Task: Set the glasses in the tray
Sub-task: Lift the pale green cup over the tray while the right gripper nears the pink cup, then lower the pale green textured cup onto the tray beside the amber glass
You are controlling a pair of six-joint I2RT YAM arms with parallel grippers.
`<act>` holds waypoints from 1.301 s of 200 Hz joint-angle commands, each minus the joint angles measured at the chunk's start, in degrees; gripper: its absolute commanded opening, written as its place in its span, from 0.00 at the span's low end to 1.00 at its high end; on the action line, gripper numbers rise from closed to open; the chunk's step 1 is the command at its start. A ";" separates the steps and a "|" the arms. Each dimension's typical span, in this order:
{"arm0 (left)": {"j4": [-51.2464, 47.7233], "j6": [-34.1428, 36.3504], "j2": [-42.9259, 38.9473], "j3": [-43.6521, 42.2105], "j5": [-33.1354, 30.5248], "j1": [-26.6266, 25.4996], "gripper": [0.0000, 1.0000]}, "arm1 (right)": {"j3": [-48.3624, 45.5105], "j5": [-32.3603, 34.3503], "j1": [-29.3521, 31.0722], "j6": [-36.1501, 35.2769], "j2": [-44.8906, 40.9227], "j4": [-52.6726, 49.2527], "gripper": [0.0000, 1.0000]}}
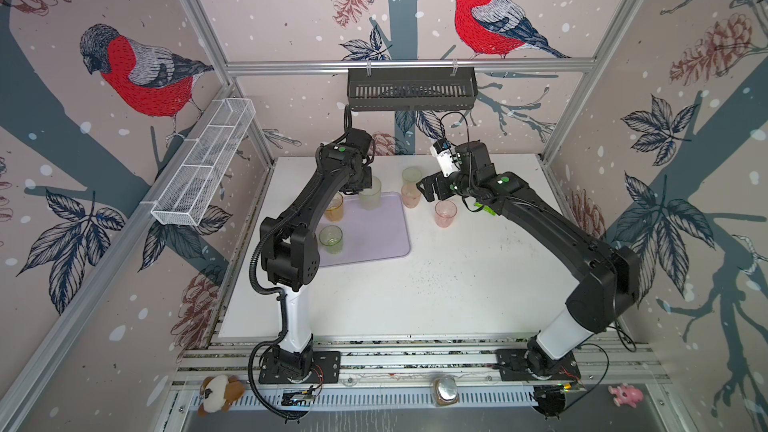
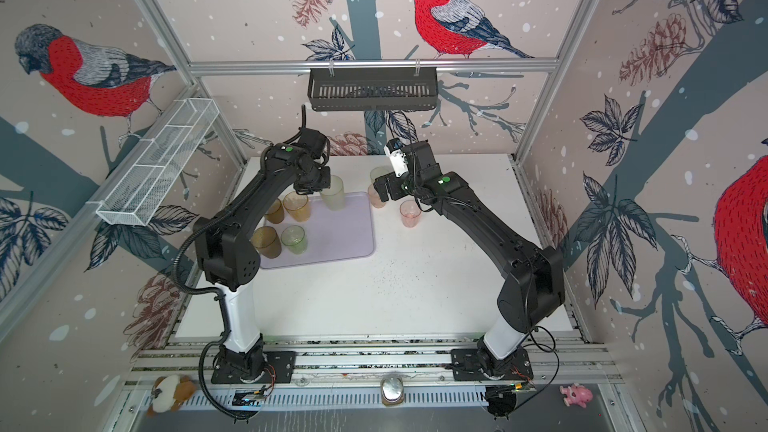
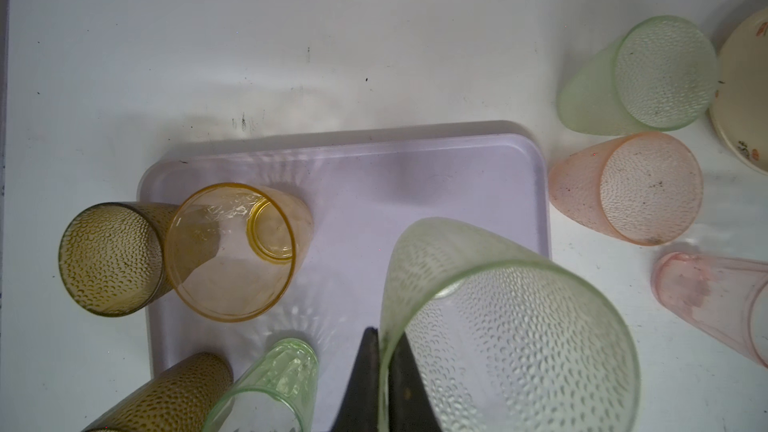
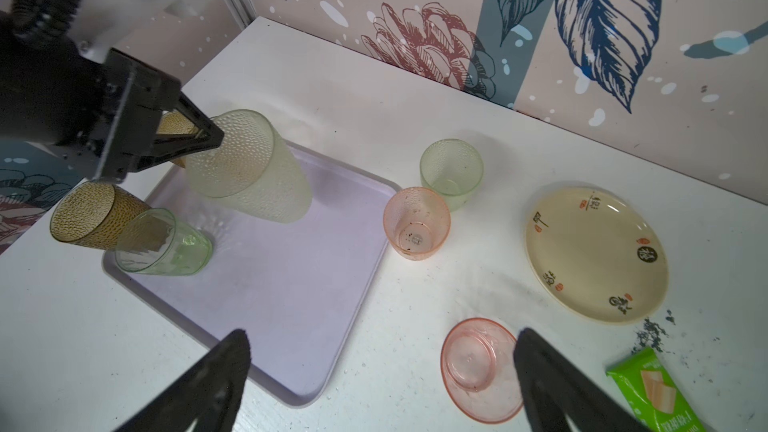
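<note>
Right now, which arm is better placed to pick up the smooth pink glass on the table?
Right: the right gripper is open near the smooth pink glass; the left gripper grips a pale glass over the tray.

In a top view the left arm point(image 1: 286, 251) hides the brown glasses point(image 2: 266, 241) at the edge of the tray point(image 1: 374, 234). In the left wrist view, picture edges cut off the cream plate point(image 3: 744, 97) and a pink glass point(image 3: 719, 297), both off the tray, and the pale glass point(image 3: 519, 326) over it.
</note>
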 commanded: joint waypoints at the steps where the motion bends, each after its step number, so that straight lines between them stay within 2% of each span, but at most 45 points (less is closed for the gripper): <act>1: 1.27 0.19 0.19 -0.34 -1.41 0.87 0.00 | 0.76 -0.84 0.98 -2.34 0.43 1.64 1.00; 37: 3.65 -1.16 0.78 -1.65 1.03 3.25 0.00 | 0.85 -1.69 4.24 -5.41 0.87 1.46 1.00; 85: 3.23 -0.81 2.89 0.02 0.84 4.30 0.00 | 1.62 -3.50 7.87 -7.13 2.18 0.82 1.00; 260: 4.73 -1.44 6.09 -1.42 1.15 6.11 0.00 | 0.80 -3.14 9.37 -7.52 1.65 1.00 1.00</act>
